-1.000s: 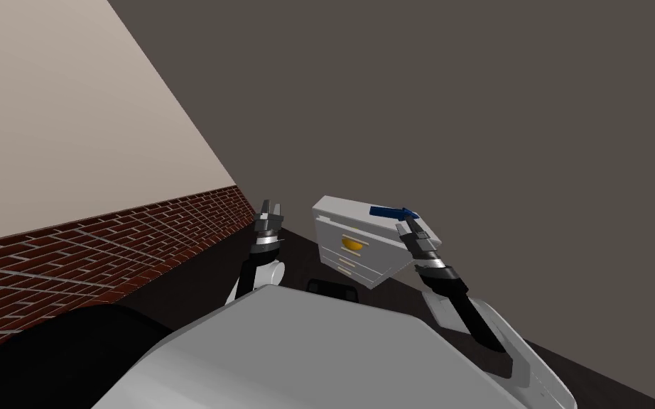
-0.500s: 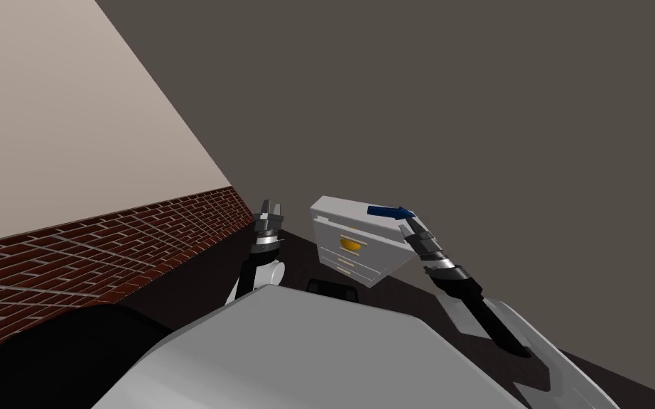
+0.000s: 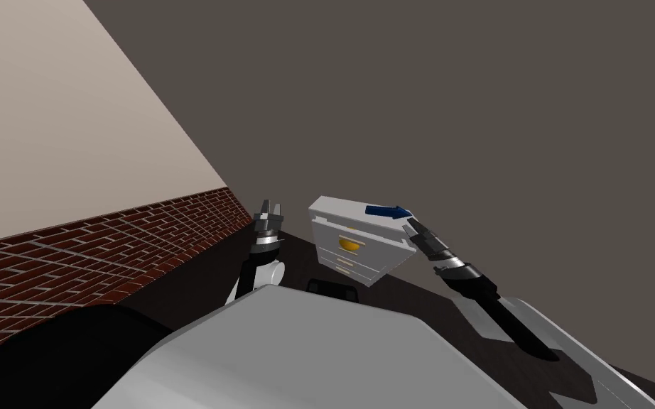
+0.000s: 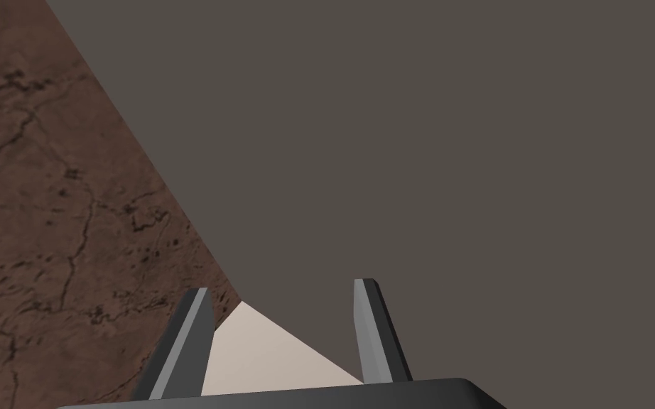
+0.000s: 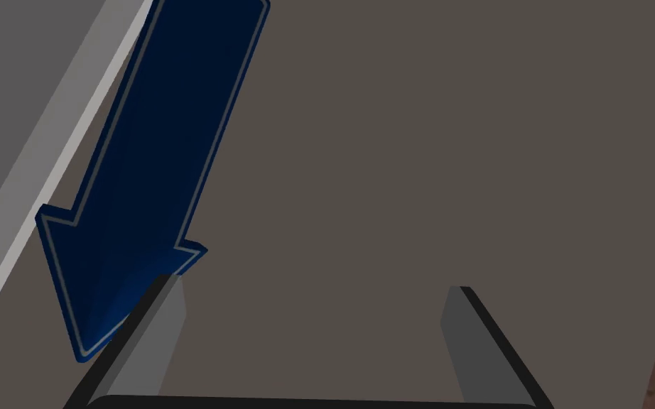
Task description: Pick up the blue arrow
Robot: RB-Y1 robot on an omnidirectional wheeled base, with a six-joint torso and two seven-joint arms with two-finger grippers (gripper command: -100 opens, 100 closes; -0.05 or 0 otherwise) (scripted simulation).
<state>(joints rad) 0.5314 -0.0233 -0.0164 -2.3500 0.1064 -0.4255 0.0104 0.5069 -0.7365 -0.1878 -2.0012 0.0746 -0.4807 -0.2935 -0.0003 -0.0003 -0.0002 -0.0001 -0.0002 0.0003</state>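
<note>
- A dull grey-brown wall (image 3: 461, 106) backs this corner, with a band of red brick (image 3: 106, 241) along the foot of the paler wall beside it.
- The blue arrow (image 3: 388, 211) stands on its side on top of a small white drawer cabinet (image 3: 361, 248), along the far edge nearest the grey-brown wall.
- The right gripper (image 3: 410, 226) is at the arrow's pointed end, by the cabinet's top corner.
- In the right wrist view its fingers stand wide apart and hold nothing.
- There the arrow (image 5: 148, 177) sits to one side. Its head overlaps one finger (image 5: 166, 312), and the gap between the two is bare.
- Closing from here would likely catch air, or the near finger would shove the head sideways.
- The arrow looks thin and stands upright, so blade fingers could close on it.
- Since it stands so near the edge, I'd guess a nudge could tip it off the cabinet, down by the wall.
- The hand probably needs to shift across until the arrow lies between both fingers.
- The left gripper (image 3: 270, 206) is raised well apart from the cabinet, with its fingers parted and nothing between them.
</note>
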